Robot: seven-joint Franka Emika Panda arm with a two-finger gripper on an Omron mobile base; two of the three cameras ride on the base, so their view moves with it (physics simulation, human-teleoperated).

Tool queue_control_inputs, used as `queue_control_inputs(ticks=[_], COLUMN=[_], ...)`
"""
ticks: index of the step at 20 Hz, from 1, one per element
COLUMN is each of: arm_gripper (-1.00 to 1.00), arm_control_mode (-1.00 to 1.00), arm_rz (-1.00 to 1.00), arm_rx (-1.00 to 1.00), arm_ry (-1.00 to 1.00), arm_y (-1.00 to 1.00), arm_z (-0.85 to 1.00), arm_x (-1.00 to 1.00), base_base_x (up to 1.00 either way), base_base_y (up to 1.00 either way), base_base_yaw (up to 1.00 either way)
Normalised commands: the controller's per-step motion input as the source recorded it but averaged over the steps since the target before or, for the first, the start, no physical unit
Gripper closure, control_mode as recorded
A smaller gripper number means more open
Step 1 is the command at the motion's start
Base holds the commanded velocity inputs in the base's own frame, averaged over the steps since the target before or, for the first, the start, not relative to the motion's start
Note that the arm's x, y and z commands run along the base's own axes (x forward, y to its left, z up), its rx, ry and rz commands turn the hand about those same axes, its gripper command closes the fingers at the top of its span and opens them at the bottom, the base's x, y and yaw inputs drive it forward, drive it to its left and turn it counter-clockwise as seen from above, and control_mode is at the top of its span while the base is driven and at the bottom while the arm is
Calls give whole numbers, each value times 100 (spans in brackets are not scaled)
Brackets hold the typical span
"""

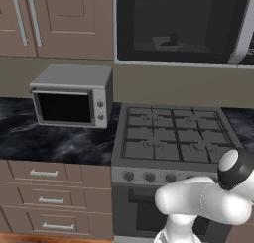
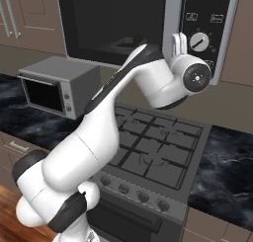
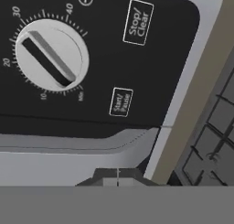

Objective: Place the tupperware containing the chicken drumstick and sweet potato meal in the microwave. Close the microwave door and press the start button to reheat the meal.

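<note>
The microwave (image 1: 181,58) hangs above the stove, its door (image 2: 113,19) standing flush against the front with the silver handle (image 2: 172,19) next to the control panel. Through the dark window I see the tupperware (image 1: 167,44) on the cavity floor with the reddish-brown chicken drumstick (image 1: 173,38) in it. My gripper (image 3: 118,175) is shut and holds nothing, its tips above the panel's lower edge. Close ahead of it are the Start/Pause button (image 3: 121,102), the Stop/Clear button (image 3: 138,22) and the round timer dial (image 3: 51,54). From the right base, the gripper (image 2: 179,38) sits at the panel beside the dial (image 2: 199,41).
A small grey toaster oven (image 1: 72,95) with two knobs stands on the dark marble counter (image 1: 54,143) to the left. The gas stove (image 1: 173,133) lies directly below the microwave. Wooden cabinets (image 1: 54,19) hang at upper left, with drawers (image 1: 47,197) below the counter.
</note>
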Motion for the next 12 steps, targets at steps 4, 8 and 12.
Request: queue_control_inputs(ticks=[4, 8, 12], arm_gripper=[100, 100, 100], arm_control_mode=[-100, -100, -100], arm_rz=[0, 0, 0], arm_rx=[3, 1, 2], arm_ry=[0, 0, 0], arm_y=[-18, -14, -10], arm_z=[-16, -8, -1], arm_x=[14, 20, 25], base_base_x=[0, 0, 0], base_base_y=[0, 0, 0], base_base_yaw=[0, 0, 0])
